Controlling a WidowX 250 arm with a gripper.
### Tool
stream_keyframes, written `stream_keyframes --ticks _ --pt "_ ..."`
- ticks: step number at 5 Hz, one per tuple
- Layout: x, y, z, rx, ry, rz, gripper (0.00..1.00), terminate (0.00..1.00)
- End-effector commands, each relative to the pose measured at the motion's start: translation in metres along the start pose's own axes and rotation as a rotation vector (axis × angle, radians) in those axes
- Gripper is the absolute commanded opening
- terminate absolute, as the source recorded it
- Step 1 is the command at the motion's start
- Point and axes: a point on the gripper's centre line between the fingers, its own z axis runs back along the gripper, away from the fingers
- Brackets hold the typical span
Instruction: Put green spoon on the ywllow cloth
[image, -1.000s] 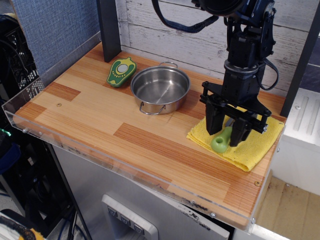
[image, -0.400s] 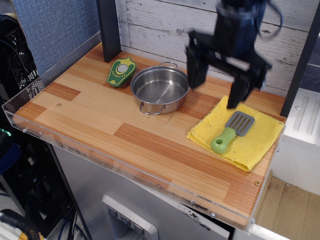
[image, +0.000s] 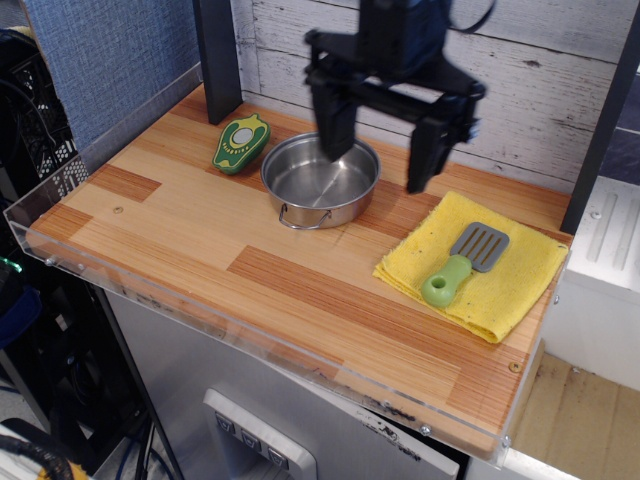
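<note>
observation.image, the only view: gripper (image: 378, 172) now hangs high over the steel pot (image: 320, 179), jaws spread wide, nothing between them. A second ago it sat low on the yellow cloth (image: 500, 290) straddling the green spoon (image: 463, 264); 0.4 s ago it had lifted and was above the cloth's back edge; now it has swung further to the left side of the picture, clear of the cloth. The spoon stayed put through the retreat, so release is done.

Spoon lies below and to the picture-right of the gripper, well apart from it, flat on the cloth, whole length inside the cloth's edges. Cloth sits near the back-right corner of the wooden table (image: 180, 240), beside the pot, not touching it as far as I can tell.

Long axis of the spoon: diagonal. Grey slotted head points up-right toward the back wall; round green handle end points down-left toward the table's front edge.

Judgement: the placement looks complete, only retreat left. Avocado toy (image: 241, 143) lies left of the gripper, beyond the pot, untouched.
</note>
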Motion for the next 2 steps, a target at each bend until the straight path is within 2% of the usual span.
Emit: stream_keyframes --ticks 1,2 --pt "-0.004 -0.0031 0.0084 -0.008 -0.044 0.005 1.0 0.0" --pt "-0.004 -0.0031 0.0084 -0.008 -0.044 0.005 1.0 1.0"
